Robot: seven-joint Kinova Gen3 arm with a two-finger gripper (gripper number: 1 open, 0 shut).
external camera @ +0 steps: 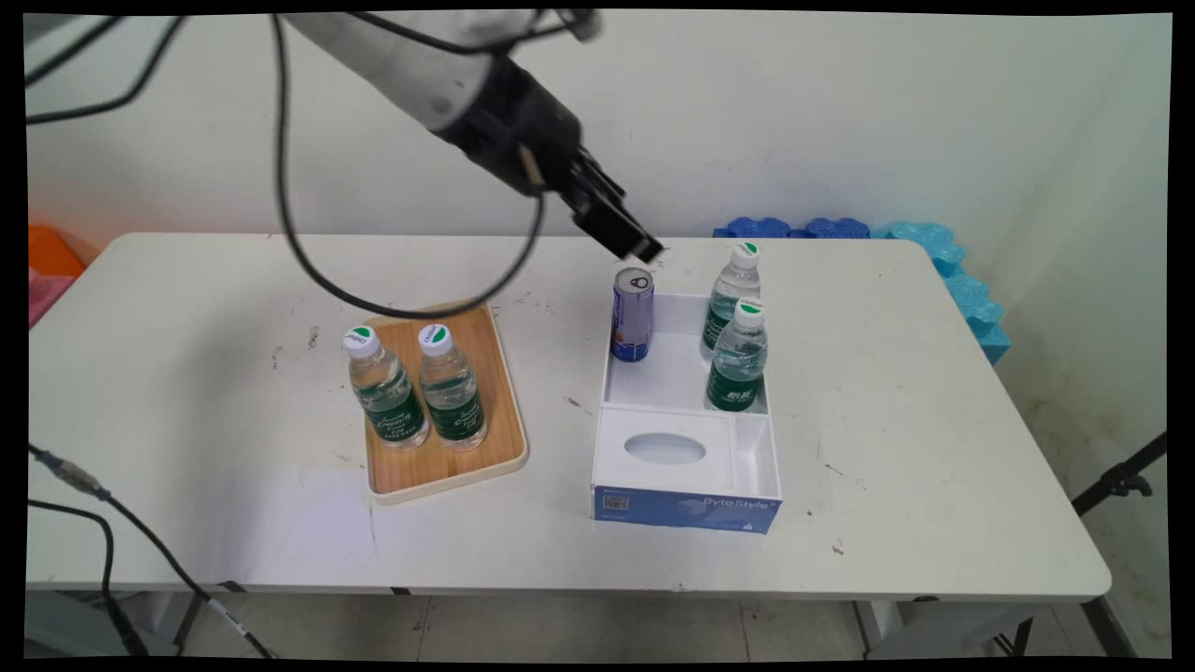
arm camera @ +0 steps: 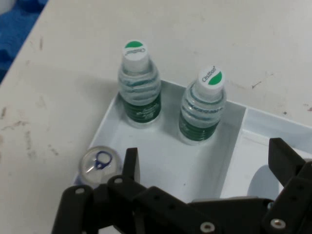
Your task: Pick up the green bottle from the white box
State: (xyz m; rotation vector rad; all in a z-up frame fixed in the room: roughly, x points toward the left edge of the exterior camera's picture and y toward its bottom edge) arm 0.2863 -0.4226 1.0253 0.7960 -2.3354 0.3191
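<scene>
Above the can (external camera: 632,315) I have the pincer (external camera: 642,245), fingers spread, holding nothing. On the counter (external camera: 934,420) sits one white box (external camera: 686,439); its far compartment holds the can at the left and two bottles (external camera: 738,357) at the right, all upright. Its near part has a lid with an oval opening. Well to the left, one wooden tray (external camera: 443,467) carries two more bottles (external camera: 385,387), side by side. Four bottles, one can. Blue foam (external camera: 943,257) lies beyond the far right corner.

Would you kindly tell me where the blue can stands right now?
In the main view, the blue can stands upright in the white box's far left corner, left of two water bottles, just below the tool.
</scene>
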